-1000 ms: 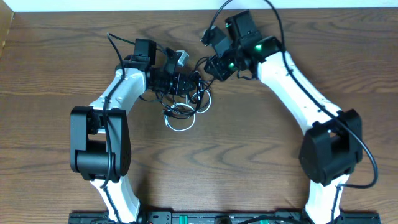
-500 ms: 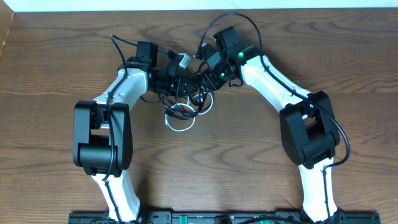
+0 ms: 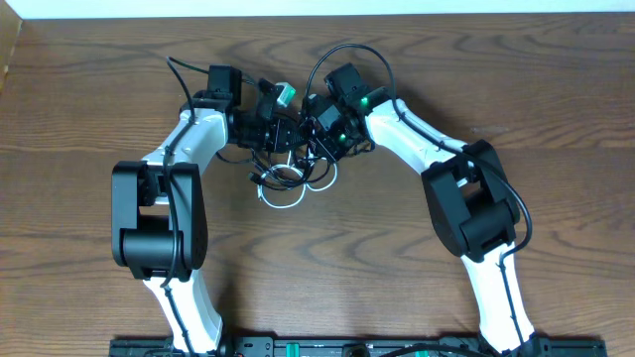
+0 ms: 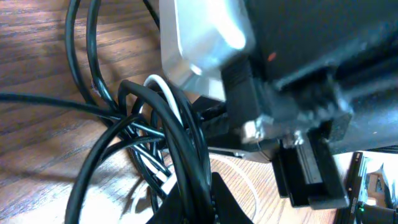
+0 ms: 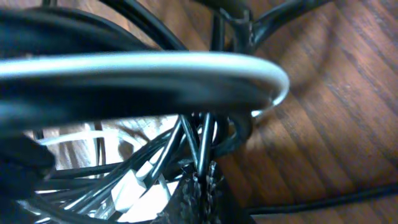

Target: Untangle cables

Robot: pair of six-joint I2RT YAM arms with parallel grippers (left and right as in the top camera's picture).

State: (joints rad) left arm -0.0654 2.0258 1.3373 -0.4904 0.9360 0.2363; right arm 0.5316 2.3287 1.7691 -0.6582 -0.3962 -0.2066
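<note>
Left gripper [image 3: 287,137] is pressed together, pinching black strands of the cables [image 3: 288,177]. In its wrist view the black cords run down into the closed fingers [image 4: 193,204] at the bottom edge. Right gripper [image 3: 320,131] is closed too, jaws together on a few thin black strands that converge into its tip in the right wrist view.

Both grippers sit just beside each other at the far middle of the table [image 3: 516,79], tips facing, one reaching in from the left and one from the right.

The cables are one tangled bundle between the two grippers and just near of them, lying on the wood. White cable [image 3: 281,201] loops out on the near side of the bundle, with black loops crossing over it.

Grey block [image 3: 284,92] on the far side of the left gripper is part of the gripper itself.
</note>
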